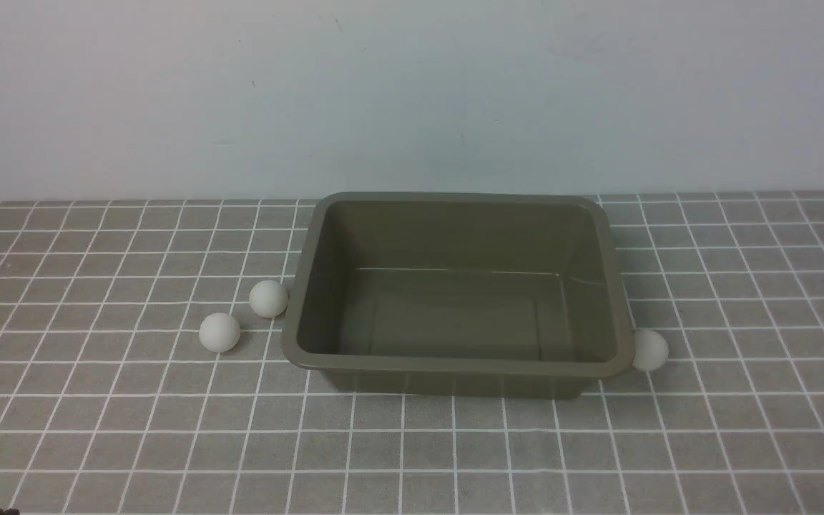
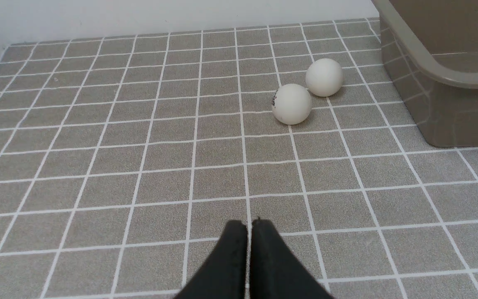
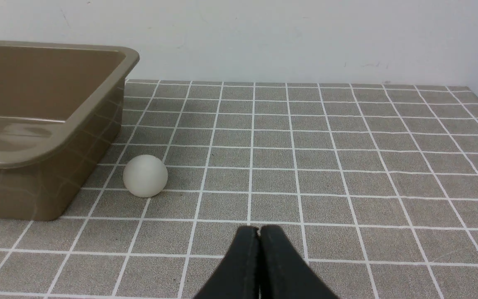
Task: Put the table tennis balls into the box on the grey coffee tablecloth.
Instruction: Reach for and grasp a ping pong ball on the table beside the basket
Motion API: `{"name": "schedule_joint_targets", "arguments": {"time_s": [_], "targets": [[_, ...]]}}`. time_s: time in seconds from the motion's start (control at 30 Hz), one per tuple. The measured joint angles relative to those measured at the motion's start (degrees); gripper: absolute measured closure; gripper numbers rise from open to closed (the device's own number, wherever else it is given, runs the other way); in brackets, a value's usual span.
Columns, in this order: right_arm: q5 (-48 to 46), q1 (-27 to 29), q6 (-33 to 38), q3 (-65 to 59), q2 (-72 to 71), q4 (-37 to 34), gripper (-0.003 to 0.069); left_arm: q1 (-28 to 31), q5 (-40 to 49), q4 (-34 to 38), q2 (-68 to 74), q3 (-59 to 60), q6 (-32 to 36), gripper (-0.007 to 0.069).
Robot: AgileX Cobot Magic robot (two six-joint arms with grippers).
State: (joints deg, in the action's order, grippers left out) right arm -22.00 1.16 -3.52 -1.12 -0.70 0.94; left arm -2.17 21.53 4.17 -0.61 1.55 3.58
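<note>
Box (image 1: 455,383) sits mid-cloth, long side across, open top up. Its back rim lies close to the far edge of the tablecloth (image 1: 97,429), where the cloth meets the wall (image 1: 412,93).

All three balls are on the cloth, outside the box.
- Near-left ball (image 1: 219,332): off the box's left side, toward its front corner. It has a dark printed mark on it in the left wrist view.
- Far-left ball (image 1: 269,298): just beside the left rim. The left wrist view shows a strip of cloth between it and the box wall. The two left balls are close together but apart in the front view.
- Right ball (image 1: 649,350): at the front right corner of the box, partly hidden by the flared rim in the front view. The right wrist view shows it just beside the right wall, with a sliver of cloth between.

Room to move: bare cloth runs wide to the left of the two left balls, wide to the right of the right ball, and in a broad band in front of the box. It is tight only between each ball and the box wall, under the overhanging rim.

Left gripper (image 2: 249,226): fingers pressed together, nothing between them, held well above bare cloth. It is well short of the two left balls, which lie ahead of it toward the box.

Right gripper (image 3: 259,230): fingers pressed together, holding nothing, over bare cloth. The right ball is ahead of it, off toward the box.

Only a tiny tip of the left gripper shows in the front view, at the bottom left edge.
</note>
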Motion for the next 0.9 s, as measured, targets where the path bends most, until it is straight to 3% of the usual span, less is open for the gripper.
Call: {"name": "schedule_joint_targets", "arguments": {"time_s": [0.73, 0.9], "targets": [[0.0, 0.0, 0.0, 0.0, 0.0, 0.0, 0.0673, 0.0, -0.3, 0.1, 0.0, 0.0, 0.2, 0.0629], [0.0, 0.0, 0.0, 0.0, 0.0, 0.0, 0.0673, 0.0, -6.8, 8.4, 0.0, 0.1, -2.3, 0.0629]]}}
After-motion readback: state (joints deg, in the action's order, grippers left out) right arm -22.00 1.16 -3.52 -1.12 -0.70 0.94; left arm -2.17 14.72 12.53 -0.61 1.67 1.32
